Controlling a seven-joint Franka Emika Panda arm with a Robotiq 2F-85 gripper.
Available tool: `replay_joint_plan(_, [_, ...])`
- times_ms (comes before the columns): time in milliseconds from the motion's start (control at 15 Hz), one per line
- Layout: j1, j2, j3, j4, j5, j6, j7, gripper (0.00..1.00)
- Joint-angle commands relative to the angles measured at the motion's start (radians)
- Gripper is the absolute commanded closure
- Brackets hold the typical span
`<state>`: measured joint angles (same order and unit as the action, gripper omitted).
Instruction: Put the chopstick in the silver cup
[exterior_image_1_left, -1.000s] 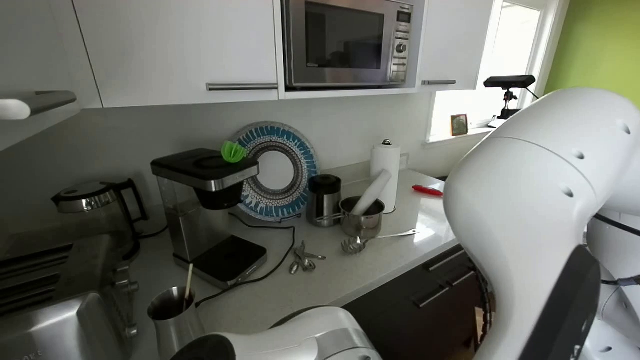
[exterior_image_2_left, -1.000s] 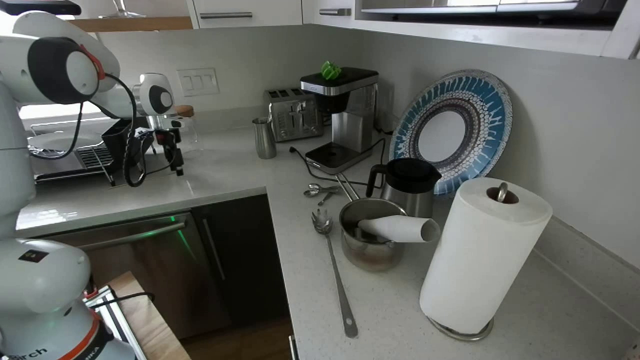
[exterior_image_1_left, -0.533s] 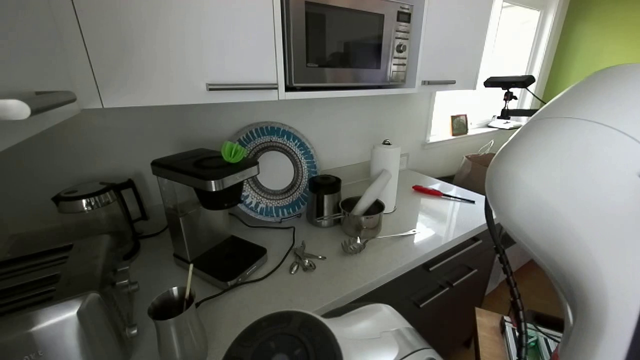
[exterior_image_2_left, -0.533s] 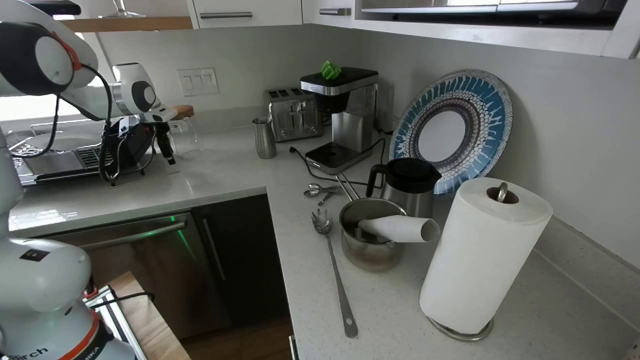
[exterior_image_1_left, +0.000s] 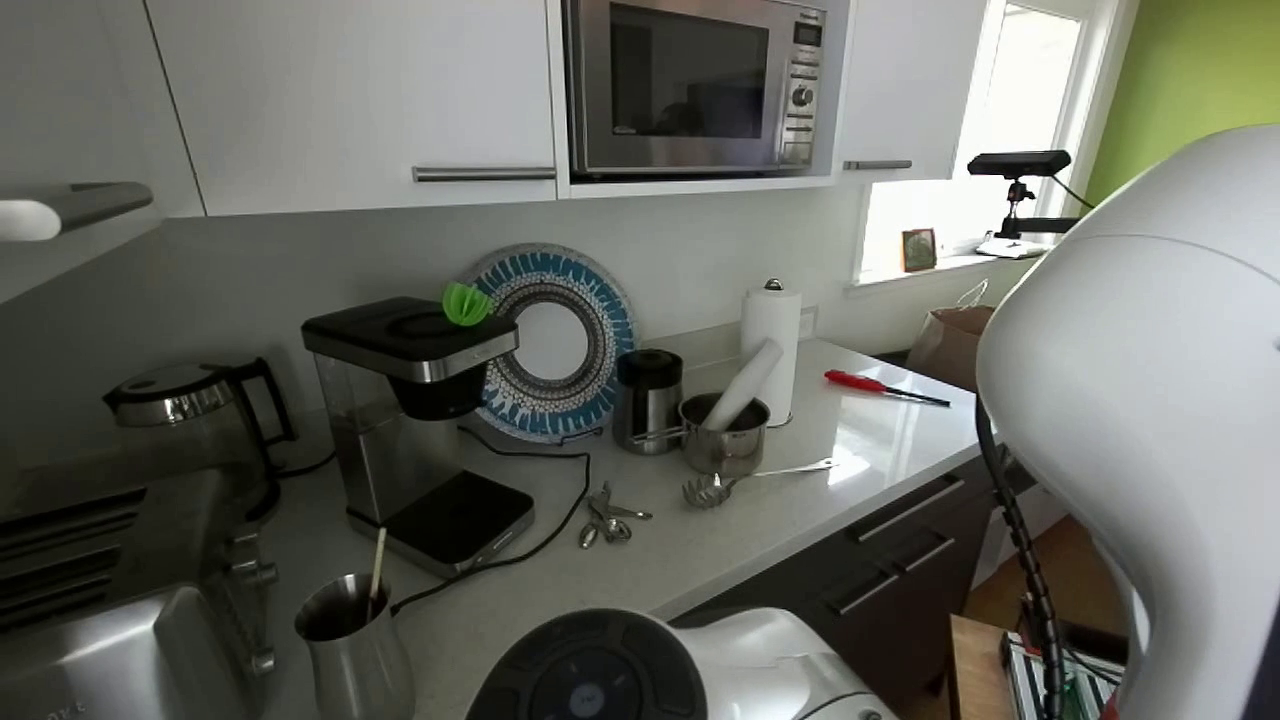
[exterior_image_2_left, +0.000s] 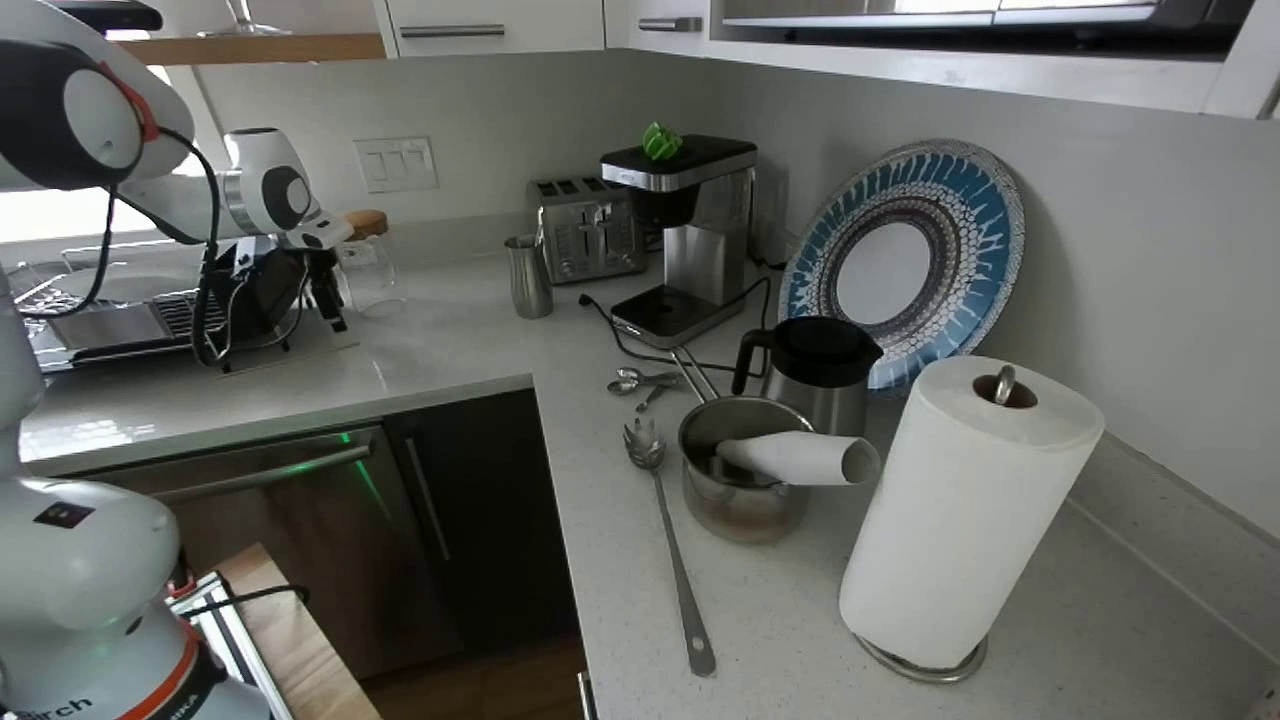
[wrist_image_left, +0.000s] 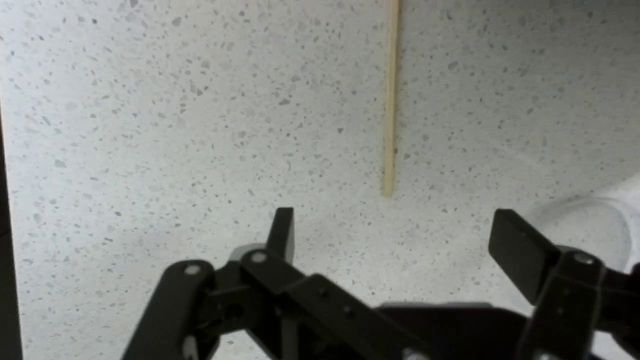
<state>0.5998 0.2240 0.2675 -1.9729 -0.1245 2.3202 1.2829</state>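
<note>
A pale wooden chopstick (wrist_image_left: 391, 110) lies on the speckled counter in the wrist view, its far end cut off by the top edge. My gripper (wrist_image_left: 392, 217) is open and empty, its fingers spread to either side of the chopstick's line, just short of its near end. In an exterior view my gripper (exterior_image_2_left: 328, 300) points down at the counter. The silver cup (exterior_image_2_left: 528, 280) stands upright to the right of it, beside the toaster. The cup also shows in an exterior view (exterior_image_1_left: 355, 650) with another thin wooden stick (exterior_image_1_left: 378, 565) standing in it. I cannot make out the lying chopstick in the exterior views.
A glass jar with a wooden lid (exterior_image_2_left: 368, 265) stands close beside the gripper. A dish rack (exterior_image_2_left: 170, 310) is behind and left of it. The toaster (exterior_image_2_left: 590, 240) and coffee maker (exterior_image_2_left: 690, 240) stand past the cup. The counter's front edge (exterior_image_2_left: 400, 400) runs nearby.
The arm has moved left in the exterior view that shows the gripper, carrying the gripper slightly left and away from the cup. Over the last half second it has barely moved. Cup unmoved.
</note>
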Motion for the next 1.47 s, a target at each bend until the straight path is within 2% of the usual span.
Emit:
replay_joint_plan(0, [-0.036, 0.087, 0.025, 0.081, 0.044, -0.059, -0.099, 0.0])
replay_joint_plan(133, [-0.037, 0.117, 0.017, 0.107, 0.037, -0.062, -0.105, 0.01])
replay_joint_plan(333, [-0.009, 0.15, 0.002, 0.146, -0.012, -0.077, -0.064, 0.15])
replay_joint_plan(467, [0.022, 0.158, -0.009, 0.157, -0.059, -0.071, -0.026, 0.18])
replay_joint_plan(533, [0.03, 0.163, -0.012, 0.164, -0.073, -0.072, -0.018, 0.26])
replay_joint_plan(667, [0.043, 0.161, -0.009, 0.163, -0.077, -0.083, -0.005, 0.25])
replay_joint_plan(733, [0.051, 0.152, -0.011, 0.154, -0.081, -0.087, 0.007, 0.31])
replay_joint_plan(800, [0.054, 0.144, -0.014, 0.148, -0.081, -0.092, 0.015, 0.28])
replay_joint_plan(1000, [0.048, 0.127, -0.024, 0.123, -0.074, -0.079, 0.059, 0.38])
replay_joint_plan(1067, [0.044, 0.129, -0.023, 0.12, -0.064, -0.068, 0.07, 0.46])
replay_joint_plan(1133, [0.037, 0.135, -0.019, 0.121, -0.048, -0.058, 0.074, 0.4])
replay_joint_plan(1400, [0.018, 0.152, -0.016, 0.117, -0.018, -0.041, 0.088, 0.42])
